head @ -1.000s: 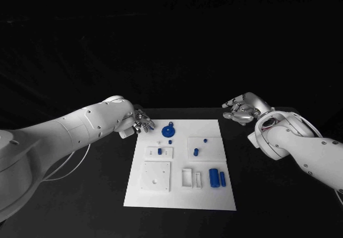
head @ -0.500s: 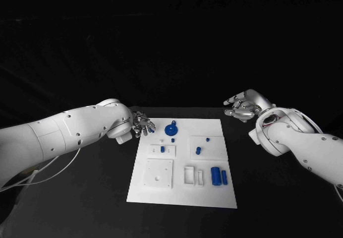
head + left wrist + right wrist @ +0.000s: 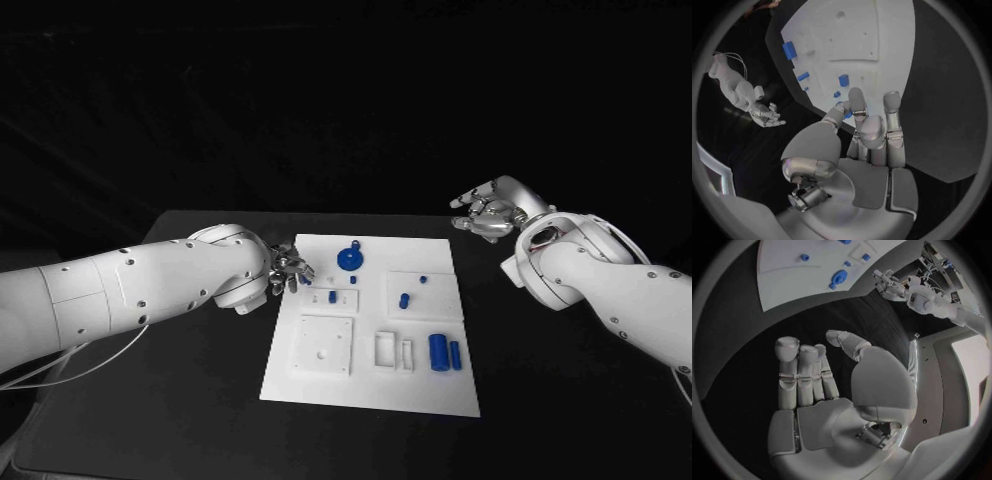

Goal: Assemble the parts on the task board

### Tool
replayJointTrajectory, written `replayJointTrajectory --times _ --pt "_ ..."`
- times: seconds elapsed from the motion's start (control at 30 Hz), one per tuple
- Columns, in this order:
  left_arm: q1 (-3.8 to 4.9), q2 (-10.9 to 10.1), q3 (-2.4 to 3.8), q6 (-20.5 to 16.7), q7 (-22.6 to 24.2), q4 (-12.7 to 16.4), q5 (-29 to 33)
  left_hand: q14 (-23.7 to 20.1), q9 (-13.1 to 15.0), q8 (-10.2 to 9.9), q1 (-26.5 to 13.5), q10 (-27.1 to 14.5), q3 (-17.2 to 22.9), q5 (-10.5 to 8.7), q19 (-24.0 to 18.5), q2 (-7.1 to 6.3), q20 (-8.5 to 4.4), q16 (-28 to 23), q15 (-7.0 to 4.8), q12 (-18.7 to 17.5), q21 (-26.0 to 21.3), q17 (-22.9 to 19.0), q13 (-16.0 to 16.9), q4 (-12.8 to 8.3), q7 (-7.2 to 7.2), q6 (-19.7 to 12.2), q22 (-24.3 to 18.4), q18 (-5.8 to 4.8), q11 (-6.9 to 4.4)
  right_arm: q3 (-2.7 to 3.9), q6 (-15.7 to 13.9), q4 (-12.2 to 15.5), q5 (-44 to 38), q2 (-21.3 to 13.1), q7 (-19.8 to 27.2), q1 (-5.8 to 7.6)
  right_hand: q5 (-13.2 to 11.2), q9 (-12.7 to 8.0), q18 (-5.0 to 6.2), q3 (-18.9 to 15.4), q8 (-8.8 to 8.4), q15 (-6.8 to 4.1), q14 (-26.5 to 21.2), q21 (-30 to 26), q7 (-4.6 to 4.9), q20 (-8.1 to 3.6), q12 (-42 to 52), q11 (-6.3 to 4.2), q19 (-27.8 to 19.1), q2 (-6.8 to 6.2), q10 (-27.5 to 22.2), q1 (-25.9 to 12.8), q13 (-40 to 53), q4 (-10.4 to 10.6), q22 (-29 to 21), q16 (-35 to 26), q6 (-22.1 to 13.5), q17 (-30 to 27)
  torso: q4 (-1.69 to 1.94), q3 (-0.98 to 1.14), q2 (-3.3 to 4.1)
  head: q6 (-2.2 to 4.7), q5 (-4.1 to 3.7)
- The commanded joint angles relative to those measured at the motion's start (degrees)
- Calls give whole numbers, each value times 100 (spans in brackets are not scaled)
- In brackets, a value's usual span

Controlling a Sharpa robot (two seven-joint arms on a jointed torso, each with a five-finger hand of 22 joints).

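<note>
The white task board (image 3: 433,392) lies mid-table. On its far end sits a round blue part (image 3: 349,259), with small blue pieces (image 3: 330,297) in the white blocks in front of it. Two blue cylinders (image 3: 437,350) lie near the right edge. My left hand (image 3: 286,270) hovers at the board's left edge beside the small pieces, fingers curled and holding a small blue piece. My right hand (image 3: 488,212) hangs off the board's far right corner, holding nothing. The left wrist view shows the left hand (image 3: 867,135) pointing at the board (image 3: 854,35). The right wrist view shows the right hand (image 3: 817,375) over black table, the round part (image 3: 839,276) beyond.
White square blocks (image 3: 323,345) and a slotted holder (image 3: 387,350) occupy the board's near half. Black table (image 3: 173,400) surrounds the board on all sides. The right hand (image 3: 764,112) appears far off in the left wrist view, the left hand (image 3: 889,282) in the right wrist view.
My left arm has risen and its hand has slid a little nearer along the board's left edge. The right hand has hardly moved. The parts lie as before.
</note>
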Motion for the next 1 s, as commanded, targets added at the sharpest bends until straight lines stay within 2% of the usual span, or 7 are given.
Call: replayJointTrajectory --times 0.03,0.27,0.5,0.67,1.0 --pt "-65 -10 -24 -444 -18 80 -397 35 95 -12 4 276 -2 -11 2 61 24 32 0 22 19 11 10 -46 -505 515 107 108 -34 3 85 1 -33 11 35 -8 6 -9 110 -10 -26 10 -32 -33 14 -11 -18 13 -5 27 -35 5 -5 -2 401 -24 -41 -5 3 -8 -3 -19 -4" --pt "-247 -5 -58 -682 62 177 -697 38 137 -23 -17 275 5 8 6 61 33 46 -1 42 35 19 21 -81 -509 527 105 122 -37 2 89 0 -34 9 39 -16 10 -8 111 -9 -23 11 -32 -39 13 -11 -10 13 -5 36 -38 1 -5 2 400 -21 -37 -5 5 4 2 -47 -23" --pt "-310 28 -65 -741 107 163 -753 41 152 -29 -20 275 5 12 10 61 40 59 2 51 44 29 25 -86 -510 533 105 130 -38 2 88 3 -37 11 40 -19 10 -8 111 -9 -23 11 -32 -39 13 -11 -10 13 -5 36 -38 1 -5 2 400 -21 -37 -5 0 4 -1 -58 -22" --pt "-374 65 -66 -774 169 131 -742 36 167 -34 -25 275 6 11 7 66 43 52 2 47 45 13 23 -84 -507 526 104 136 -35 2 87 5 -39 12 42 -20 10 -8 111 -9 -23 11 -32 -39 13 -11 -10 13 -5 36 -38 1 -5 2 400 -21 -37 -5 9 -3 3 -73 -41" --pt "-456 134 -67 -757 307 28 -758 32 201 -30 -29 274 1 3 4 72 45 43 3 37 48 -13 21 -74 -505 503 103 138 -34 2 89 6 -40 14 45 -24 10 -8 111 -9 -23 11 -32 -39 13 -11 -10 13 -5 36 -38 1 -5 2 400 -21 -37 -5 2 4 2 -78 -51"
